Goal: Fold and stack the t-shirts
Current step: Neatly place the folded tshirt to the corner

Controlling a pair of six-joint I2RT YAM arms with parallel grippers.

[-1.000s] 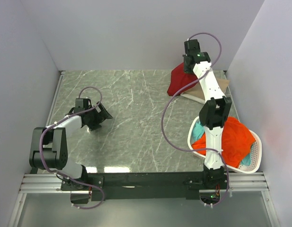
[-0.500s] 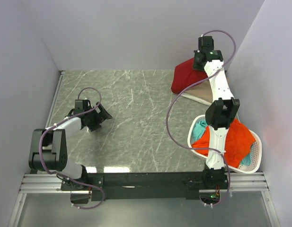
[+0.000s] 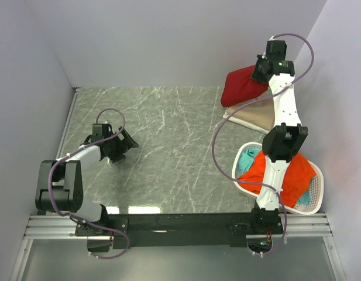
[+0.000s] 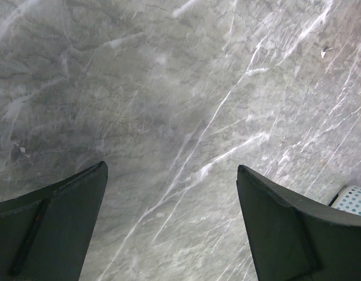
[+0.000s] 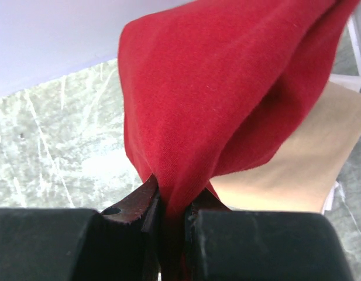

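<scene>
My right gripper (image 3: 263,71) is shut on the dark red t-shirt (image 3: 241,85), which hangs lifted at the table's far right corner. The right wrist view shows the red cloth (image 5: 227,88) pinched between the jaws of the right gripper (image 5: 174,205). Under it lies the folded tan t-shirt (image 3: 256,117), also seen in the right wrist view (image 5: 297,170). A bright orange-red t-shirt (image 3: 285,172) and a teal t-shirt (image 3: 246,159) fill the basket. At the left, low over the marble, my left gripper (image 3: 126,140) stands open, nothing between its fingers (image 4: 57,222).
The white oval laundry basket (image 3: 316,199) sits at the near right beside the right arm's base. Its dotted rim (image 4: 354,200) shows in the left wrist view. Walls close in the table at the back and both sides. Grey marble table (image 3: 168,152) spans the middle.
My right gripper has carried the dark red t-shirt to the right and toward the back wall, uncovering more of the tan shirt. The left arm has stayed still.
</scene>
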